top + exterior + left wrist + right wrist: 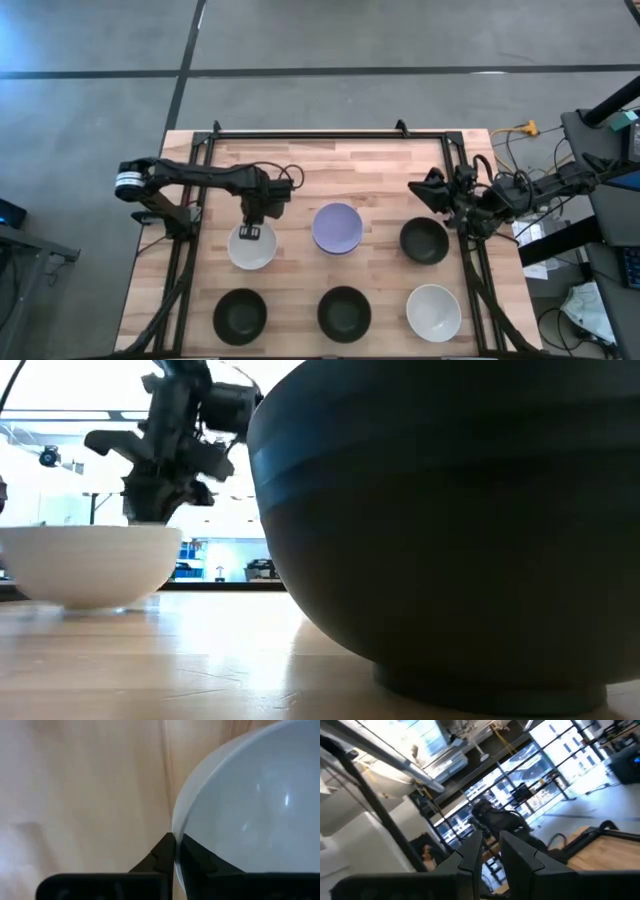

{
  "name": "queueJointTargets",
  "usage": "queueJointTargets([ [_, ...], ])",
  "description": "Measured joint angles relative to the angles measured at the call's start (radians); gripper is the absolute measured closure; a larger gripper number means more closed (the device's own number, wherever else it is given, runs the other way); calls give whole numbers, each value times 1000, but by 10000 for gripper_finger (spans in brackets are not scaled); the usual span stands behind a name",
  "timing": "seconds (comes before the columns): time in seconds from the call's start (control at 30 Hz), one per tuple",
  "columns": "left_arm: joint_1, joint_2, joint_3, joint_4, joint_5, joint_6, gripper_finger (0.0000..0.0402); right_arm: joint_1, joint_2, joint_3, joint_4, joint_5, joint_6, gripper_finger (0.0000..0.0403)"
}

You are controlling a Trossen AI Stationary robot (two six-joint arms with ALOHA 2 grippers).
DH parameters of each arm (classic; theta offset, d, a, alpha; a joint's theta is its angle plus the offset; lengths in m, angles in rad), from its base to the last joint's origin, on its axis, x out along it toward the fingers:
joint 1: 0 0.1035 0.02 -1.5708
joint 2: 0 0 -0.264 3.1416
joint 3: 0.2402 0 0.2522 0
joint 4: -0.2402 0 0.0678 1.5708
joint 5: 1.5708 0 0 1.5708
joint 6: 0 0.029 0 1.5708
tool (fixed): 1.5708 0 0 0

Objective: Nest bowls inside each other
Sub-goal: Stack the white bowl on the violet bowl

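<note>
The left tool (pixel 249 232) sits over the far rim of the white bowl (pixel 251 247) at the left of the middle row, and the left wrist view shows its two fingers (pixel 165 855) pinched together on that rim, one inside the wall and one outside. This tool is gripping the bowl. The right tool (pixel 432 187) waits at the far right of the surface (pixel 370 170), raised and pointing out toward the room; a narrow gap shows between its fingers and nothing is held.

Bowl positions on the surface: lavender bowl (pixel 337 228) in the centre of the middle row, black bowl (pixel 424 240) to its right, two black bowls (pixel 240 313) (pixel 344 312) in the near row, and a second white bowl (pixel 433 312) at near right. Only six bowls are visible.

Probable faults from this state:

- Rim slip. The grip covers a thin, smooth edge at a single point. On lifting, the bowl is likely to swing down about the pinch and may slide out
- Tilted release. A hanging bowl meets the receiving bowl edge first and can settle crooked or skid off rather than nest
- Neighbour contact. The lavender bowl stands near; a low carry can knock it across the surface
- Drag. Lateral motion before the base clears the surface pushes the bowl instead of lifting it
</note>
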Motion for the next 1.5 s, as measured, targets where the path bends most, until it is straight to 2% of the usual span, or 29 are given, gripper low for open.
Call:
queueJointTargets([
  [0.2,1,-23,215,-51,-15,113,400,0,2,0,0,98,-40,339],
  [0.43,1,-17,467,8,-7,93,400,-5,1,1,1,156,-98,339],
  [0.57,1,16,557,177,50,-65,401,-11,-5,1,3,156,-145,339],
  [0.67,5,64,609,303,87,-251,401,-11,-16,1,3,156,-194,339],
  [0.73,10,119,656,325,89,-367,401,-11,-32,1,3,154,-230,339],
  [0.83,21,225,752,274,92,-505,401,-11,-64,1,0,152,-258,339],
  [0.93,24,336,874,153,108,-570,401,-11,-116,1,-6,130,-254,339],
  [1.1,33,481,1079,-45,115,-676,401,-11,-214,1,-30,-10,-251,339],
  [1.2,35,530,1163,-93,114,-730,401,-11,-270,2,-89,-96,-214,339],
  [1.33,34,564,1211,-186,118,-808,401,-11,-330,2,-228,-166,-117,339],
  [1.5,26,577,1209,-307,117,-888,401,-11,-368,2,-357,-232,-28,339],
])
